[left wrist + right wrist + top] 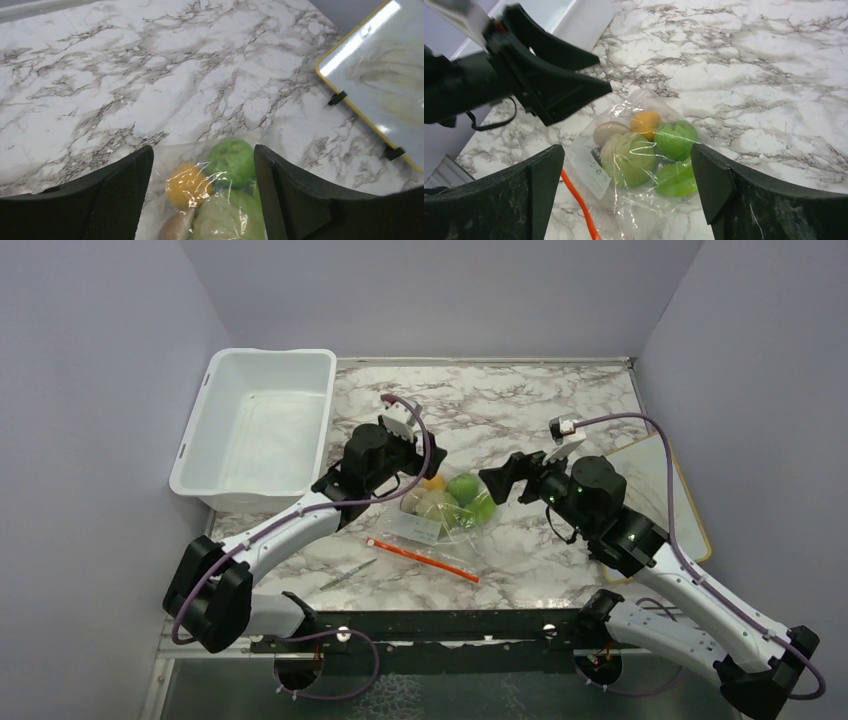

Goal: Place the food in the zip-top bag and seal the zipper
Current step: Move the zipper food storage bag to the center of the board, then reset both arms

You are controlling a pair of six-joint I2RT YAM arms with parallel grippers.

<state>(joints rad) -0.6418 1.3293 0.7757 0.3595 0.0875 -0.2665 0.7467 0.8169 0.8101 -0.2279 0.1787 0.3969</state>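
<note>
The clear zip-top bag (440,525) lies flat on the marble table, its orange-red zipper (422,559) toward the near edge. The food sits inside at the far end: a pale cabbage ball (629,157), green fruits (675,139), an orange piece (646,122) and a brown piece (608,131). My left gripper (425,455) is open and empty just left of and above the bag's far end; its view shows the food (230,161) between the fingers (115,195). My right gripper (503,478) is open and empty just right of the bag, with the bag (639,200) below its fingers (719,185).
A white plastic tub (258,425) stands at the back left. A yellow-rimmed board (668,490) lies at the right, also in the left wrist view (380,75). A small thin green-grey item (348,574) lies near the front edge, left of the zipper.
</note>
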